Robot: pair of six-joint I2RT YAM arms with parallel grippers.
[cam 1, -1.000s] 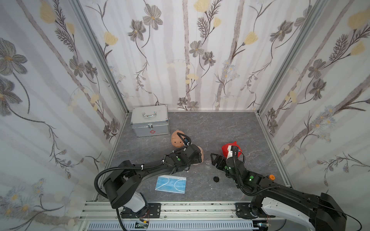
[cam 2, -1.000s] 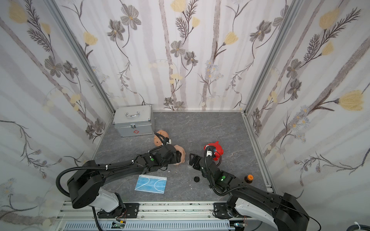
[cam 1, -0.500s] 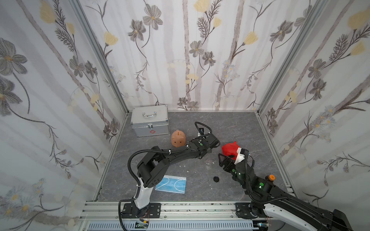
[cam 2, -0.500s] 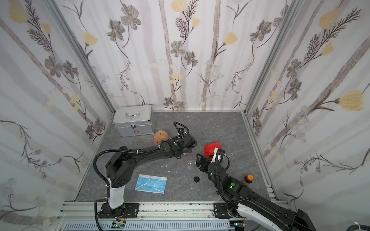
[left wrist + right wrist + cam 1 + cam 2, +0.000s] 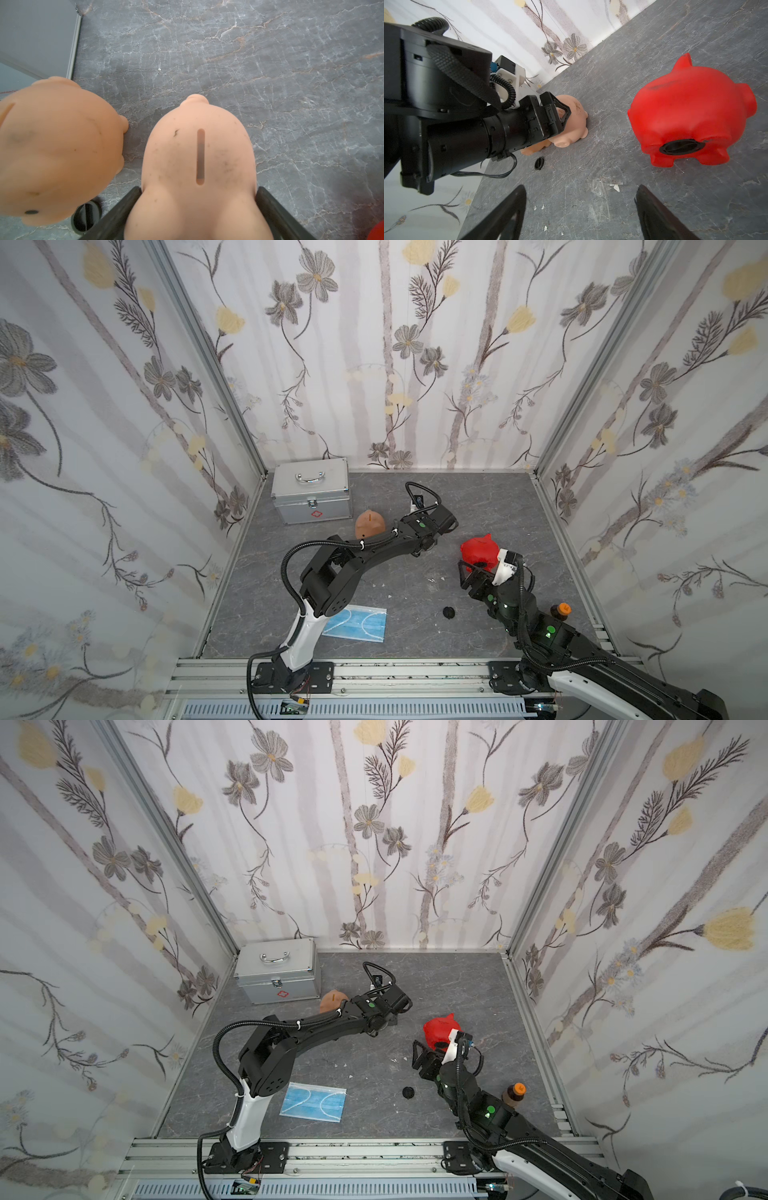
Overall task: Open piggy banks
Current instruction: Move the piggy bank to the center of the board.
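lower centre, a peach piggy bank (image 5: pixel 197 145) is flanked by the left gripper (image 5: pixel 198 189), grip unclear; the right gripper (image 5: pixel 580 191) is spread wide.

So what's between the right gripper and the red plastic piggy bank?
Just grey stone-patterned floor with tiny white scraps, seen in the right wrist view, between the open right gripper and red plastic piggy bank.

We see a lab test booth: wallpapered panels (image 5: pixel 374 364), aluminium framing (image 5: pixel 212 364), robot arms (image 5: pixel 332 572) bolted to a rail (image 5: pixel 415 674).
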